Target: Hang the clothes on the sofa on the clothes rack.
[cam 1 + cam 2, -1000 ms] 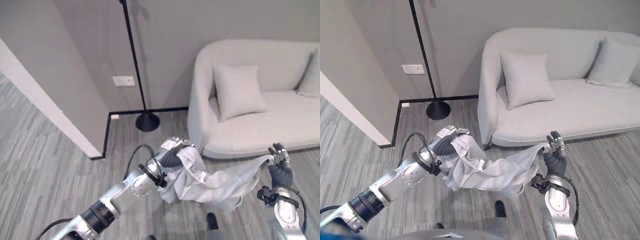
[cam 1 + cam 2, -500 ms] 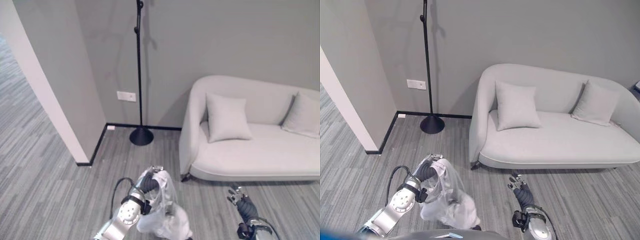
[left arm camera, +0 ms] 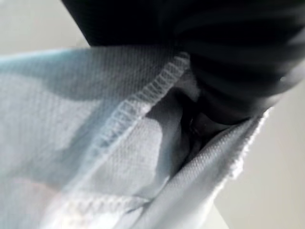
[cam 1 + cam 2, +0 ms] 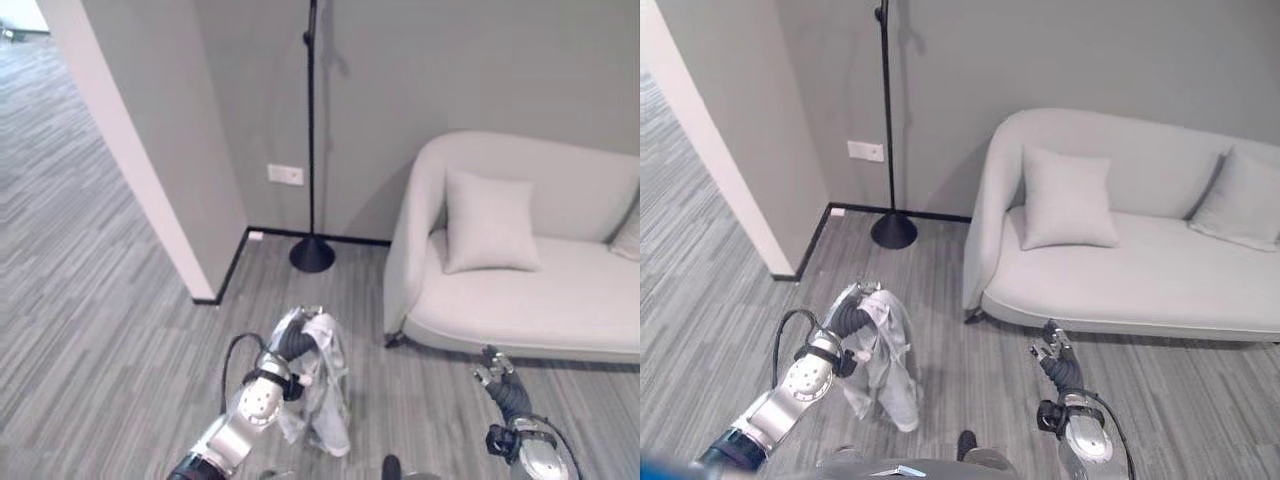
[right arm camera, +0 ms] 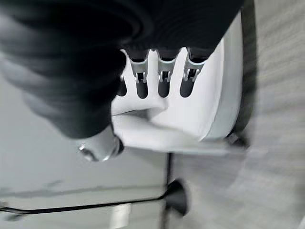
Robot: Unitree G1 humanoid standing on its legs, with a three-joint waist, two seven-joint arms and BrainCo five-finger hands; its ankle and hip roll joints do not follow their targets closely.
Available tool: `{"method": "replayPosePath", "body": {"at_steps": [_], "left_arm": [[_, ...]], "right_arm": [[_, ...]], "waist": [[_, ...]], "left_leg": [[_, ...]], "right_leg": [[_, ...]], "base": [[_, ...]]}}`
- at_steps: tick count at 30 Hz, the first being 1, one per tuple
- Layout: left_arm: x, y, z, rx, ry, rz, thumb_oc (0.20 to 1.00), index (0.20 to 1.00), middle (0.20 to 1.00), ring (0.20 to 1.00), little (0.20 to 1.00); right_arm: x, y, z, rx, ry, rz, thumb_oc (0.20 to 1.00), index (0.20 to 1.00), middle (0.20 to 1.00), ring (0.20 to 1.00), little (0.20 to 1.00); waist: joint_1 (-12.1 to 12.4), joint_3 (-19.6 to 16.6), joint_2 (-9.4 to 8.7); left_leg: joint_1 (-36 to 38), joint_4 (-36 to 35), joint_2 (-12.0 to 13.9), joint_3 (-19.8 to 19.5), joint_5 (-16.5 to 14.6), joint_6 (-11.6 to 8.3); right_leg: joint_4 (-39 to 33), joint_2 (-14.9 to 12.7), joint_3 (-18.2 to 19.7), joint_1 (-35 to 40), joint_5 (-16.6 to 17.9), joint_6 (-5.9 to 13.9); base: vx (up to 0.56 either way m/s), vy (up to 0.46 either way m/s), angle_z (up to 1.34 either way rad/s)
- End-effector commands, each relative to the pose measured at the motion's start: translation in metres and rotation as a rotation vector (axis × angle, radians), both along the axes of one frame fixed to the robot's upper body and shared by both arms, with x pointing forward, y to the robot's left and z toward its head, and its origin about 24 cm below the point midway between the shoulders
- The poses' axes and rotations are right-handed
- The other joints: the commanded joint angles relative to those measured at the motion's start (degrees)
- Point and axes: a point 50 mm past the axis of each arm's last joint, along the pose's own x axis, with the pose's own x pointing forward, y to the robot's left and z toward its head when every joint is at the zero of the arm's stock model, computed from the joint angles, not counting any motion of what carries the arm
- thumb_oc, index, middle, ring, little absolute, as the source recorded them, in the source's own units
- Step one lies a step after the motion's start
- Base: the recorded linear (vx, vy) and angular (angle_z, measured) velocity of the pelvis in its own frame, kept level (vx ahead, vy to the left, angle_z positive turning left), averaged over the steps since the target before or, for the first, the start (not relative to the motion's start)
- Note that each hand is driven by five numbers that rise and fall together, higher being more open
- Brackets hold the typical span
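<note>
A white garment (image 4: 322,392) hangs in a bunch from my left hand (image 4: 293,340), whose fingers are curled into its top; the cloth dangles over the grey floor, and its hem (image 3: 138,105) shows close up in the left wrist view. My right hand (image 4: 502,381) is low at the right, in front of the sofa (image 4: 520,300), open and holding nothing, with its fingers (image 5: 163,78) straight. The clothes rack (image 4: 311,130), a thin black pole on a round base (image 4: 312,255), stands by the back wall, beyond my left hand.
A pale cushion (image 4: 490,220) leans on the sofa's seat, and another (image 4: 1245,200) sits further right. A wall corner (image 4: 150,190) juts out at the left, with a socket plate (image 4: 285,174) beside the pole. Open floor lies between me and the rack.
My right hand has let go of the garment, which was stretched between both hands. It now hangs from the left hand alone. The camera has lifted and shifted.
</note>
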Motion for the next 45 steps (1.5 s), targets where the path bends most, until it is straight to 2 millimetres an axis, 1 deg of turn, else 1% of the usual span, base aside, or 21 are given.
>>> {"method": "replayPosePath", "body": {"at_steps": [1, 4, 5, 6, 9, 12, 13, 14, 15, 16, 17, 19, 23, 25, 28, 29, 30, 34, 37, 42, 45], "left_arm": [[0.015, -0.021, 0.055, -0.043, -0.33, -0.08, 0.2, 0.2, 0.2, 0.2, 0.2], [0.028, -0.013, 0.092, -0.045, -0.52, -0.022, 0.2, 0.2, 0.2, 0.2, 0.2], [0.033, -0.01, 0.115, -0.046, -0.633, 0.001, 0.2, 0.2, 0.2, 0.2, 0.2], [0.033, -0.01, 0.116, -0.045, -0.635, 0.003, 0.2, 0.2, 0.2, 0.2, 0.2], [0.039, -0.009, 0.148, -0.051, -0.799, 0.033, 0.2, 0.2, 0.2, 0.2, 0.2], [0.044, -0.014, 0.174, -0.066, -0.908, 0.033, 0.2, 0.2, 0.2, 0.2, 0.2], [0.045, -0.016, 0.181, -0.067, -0.939, 0.033, 0.2, 0.2, 0.2, 0.2, 0.2], [0.045, -0.016, 0.181, -0.066, -0.941, 0.033, 0.2, 0.2, 0.2, 0.2, 0.2], [0.046, -0.018, 0.191, -0.07, -0.979, 0.027, 0.2, 0.2, 0.2, 0.2, 0.2], [0.046, -0.018, 0.191, -0.07, -0.98, 0.027, 0.2, 0.2, 0.2, 0.2, 0.2], [0.047, -0.024, 0.209, -0.085, -1.043, 0.012, 0.2, 0.2, 0.2, 0.2, 0.2], [0.05, -0.029, 0.225, -0.1, -1.095, 0.013, 0.2, 0.2, 0.2, 0.2, 0.2], [0.053, -0.033, 0.234, -0.09, -1.125, 0.008, 0.2, 0.2, 0.2, 0.2, 0.2], [0.059, -0.044, 0.252, -0.082, -1.166, -0.019, 0.2, 0.2, 0.2, 0.2, 0.2], [0.062, -0.049, 0.265, -0.059, -1.199, -0.032, 0.2, 0.2, 0.2, 0.2, 0.2], [0.064, -0.054, 0.273, -0.065, -1.214, -0.04, 0.2, 0.2, 0.2, 0.2, 0.2], [0.064, -0.054, 0.273, -0.065, -1.214, -0.04, 0.2, 0.2, 0.2, 0.2, 0.2], [0.062, -0.065, 0.289, -0.107, -1.252, -0.065, 0.2, 0.2, 0.2, 0.2, 0.2], [0.059, -0.07, 0.294, -0.135, -1.271, -0.078, 0.2, 0.2, 0.2, 0.2, 0.2], [0.056, -0.078, 0.294, -0.182, -1.274, -0.101, 0.2, 0.2, 0.2, 0.2, 0.2], [0.055, -0.083, 0.293, -0.226, -1.26, -0.104, 0.2, 0.2, 0.2, 0.2, 0.2]], "right_arm": [[0.005, -0.02, 0.018, -0.225, -0.078, -0.007, 1.0, 1.0, 1.0, 1.0, 1.0], [0.005, -0.021, 0.007, -0.357, -0.015, 0.064, 1.0, 1.0, 1.0, 1.0, 1.0], [0.005, -0.02, 0.0, -0.427, 0.021, 0.115, 1.0, 1.0, 1.0, 1.0, 1.0], [0.006, -0.019, 0.0, -0.428, 0.019, 0.116, 1.0, 1.0, 1.0, 1.0, 1.0], [0.008, -0.01, -0.012, -0.505, 0.05, 0.195, 1.0, 1.0, 1.0, 1.0, 1.0], [0.011, 0.0, -0.024, -0.554, 0.087, 0.27, 1.0, 1.0, 1.0, 1.0, 1.0], [0.012, 0.003, -0.027, -0.564, 0.094, 0.284, 1.0, 1.0, 1.0, 1.0, 1.0], [0.012, 0.003, -0.027, -0.565, 0.092, 0.284, 1.0, 1.0, 1.0, 1.0, 1.0], [0.014, 0.006, -0.029, -0.584, 0.094, 0.298, 1.0, 1.0, 1.0, 1.0, 1.0], [0.015, 0.006, -0.029, -0.584, 0.093, 0.298, 1.0, 1.0, 1.0, 1.0, 1.0], [0.019, 0.013, -0.035, -0.614, 0.106, 0.328, 1.0, 1.0, 1.0, 1.0, 1.0], [0.024, 0.022, -0.037, -0.639, 0.102, 0.379, 1.0, 1.0, 1.0, 1.0, 1.0], [0.029, 0.027, -0.035, -0.66, 0.074, 0.408, 1.0, 1.0, 1.0, 1.0, 1.0], [0.039, 0.039, -0.029, -0.675, 0.017, 0.482, 1.0, 1.0, 1.0, 1.0, 1.0], [0.039, 0.047, -0.031, -0.691, 0.007, 0.546, 1.0, 1.0, 1.0, 1.0, 1.0], [0.038, 0.051, -0.033, -0.714, 0.006, 0.588, 1.0, 1.0, 1.0, 1.0, 1.0], [0.038, 0.052, -0.033, -0.715, 0.004, 0.587, 1.0, 1.0, 1.0, 1.0, 1.0], [0.04, 0.06, -0.035, -0.729, -0.013, 0.622, 1.0, 1.0, 1.0, 1.0, 1.0], [0.048, 0.069, -0.026, -0.718, -0.084, 0.62, 1.0, 1.0, 1.0, 1.0, 1.0], [0.065, 0.09, -0.001, -0.714, -0.27, 0.621, 1.0, 1.0, 1.0, 1.0, 1.0], [0.073, 0.098, 0.01, -0.702, -0.357, 0.544, 1.0, 1.0, 1.0, 1.0, 1.0]], "waist": [[-0.56, -5.08, 4.64], [-1.14, -6.16, 5.59], [-1.43, -6.79, 6.28], [-1.42, -6.72, 6.21], [-1.86, -7.55, 7.09], [-1.92, -8.12, 8.08], [-1.86, -8.33, 8.32], [-1.88, -8.27, 8.3], [-1.84, -8.46, 8.59], [-1.86, -8.42, 8.57], [-1.69, -8.97, 8.94], [-1.52, -9.39, 8.87], [-1.66, -9.52, 8.65], [-2.08, -10.0, 8.37], [-2.2, -10.24, 8.35], [-2.25, -10.39, 8.4], [-2.26, -10.32, 8.39], [-2.36, -10.52, 8.85], [-2.31, -10.57, 9.16], [-2.33, -10.49, 9.75], [-2.38, -10.37, 10.19]], "left_leg": [[-2.48, -7.35, 2.0, -1.48, 8.3, 0.45], [0.34, -9.97, -0.69, 0.94, 8.01, 1.02], [1.46, -10.95, -1.81, 1.81, 7.6, 1.39], [1.58, -11.11, -1.91, 1.94, 7.63, 1.45], [2.95, -12.17, -3.34, 3.11, 6.91, 2.07], [3.37, -12.68, -4.06, 3.46, 6.56, 2.42], [3.49, -12.82, -4.18, 3.48, 6.56, 2.47], [3.45, -12.81, -4.18, 3.48, 6.55, 2.48], [3.47, -12.98, -4.22, 3.48, 6.55, 2.51], [3.46, -12.97, -4.22, 3.46, 6.55, 2.51], [3.52, -13.11, -4.06, 3.28, 6.58, 2.41], [3.64, -13.11, -3.67, 3.05, 6.75, 2.28], [3.85, -13.11, -3.24, 2.98, 6.88, 2.1], [4.1, -13.11, -2.41, 3.1, 7.35, 1.57], [4.37, -13.11, -1.9, 3.05, 7.54, 1.3], [4.42, -13.11, -1.73, 3.04, 7.62, 1.17], [4.42, -13.11, -1.71, 3.02, 7.62, 1.16], [4.5, -13.11, -1.39, 2.88, 7.74, 0.93], [4.65, -13.11, -1.46, 2.74, 7.68, 0.96], [5.17, -13.11, -1.88, 2.81, 7.32, 1.14], [5.36, -13.11, -2.01, 2.85, 7.28, 1.28]], "right_leg": [[7.72, 0.12, 0.28, 5.22, -10.91, -0.29], [6.57, -2.63, 0.54, 5.43, -9.54, 1.19], [5.75, -3.83, 0.83, 5.27, -8.76, 1.97], [5.64, -3.93, 0.92, 5.3, -8.69, 2.05], [3.99, -5.31, 1.52, 5.72, -7.46, 3.26], [3.09, -6.04, 1.43, 5.65, -6.71, 3.86], [2.93, -6.11, 1.37, 5.65, -6.53, 3.92], [2.89, -6.11, 1.36, 5.64, -6.5, 3.93], [2.6, -6.08, 1.23, 5.63, -6.38, 4.01], [2.58, -6.08, 1.21, 5.65, -6.36, 4.01], [1.93, -5.82, 0.63, 5.86, -6.23, 4.07], [1.53, -5.24, 0.4, 6.33, -6.28, 3.93], [1.28, -4.83, 0.19, 6.82, -6.4, 3.8], [1.14, -4.08, -0.04, 7.42, -6.62, 3.58], [1.05, -3.68, -0.29, 7.84, -6.76, 3.49], [0.99, -3.45, -0.42, 8.02, -6.82, 3.44], [0.99, -3.43, -0.44, 8.03, -6.81, 3.43], [0.89, -3.23, -0.69, 8.27, -6.93, 3.46], [0.94, -3.25, -0.81, 8.38, -6.98, 3.51], [1.09, -3.56, -0.9, 8.82, -7.09, 3.58], [1.1, -3.76, -0.87, 8.85, -6.99, 3.61]], "base": [[0.32, 0.219, 0.07], [0.23, 0.186, -0.04], [0.15, 0.148, -0.13], [0.14, 0.125, -0.12], [0.13, 0.088, -0.21], [0.08, 0.058, -0.17], [0.03, 0.024, 0.0], [0.03, 0.019, 0.03], [0.02, 0.011, 0.04], [0.04, 0.011, 0.03], [0.03, -0.004, 0.03], [0.01, -0.021, 0.13], [0.0, -0.025, 0.15], [-0.01, -0.059, 0.06], [-0.02, -0.042, 0.02], [0.0, 0.0, 0.0], [0.0, 0.0, 0.0], [-0.01, -0.007, 0.04], [0.0, -0.006, 0.07], [0.0, 0.0, 0.0], [0.0, 0.0, 0.0]]}}
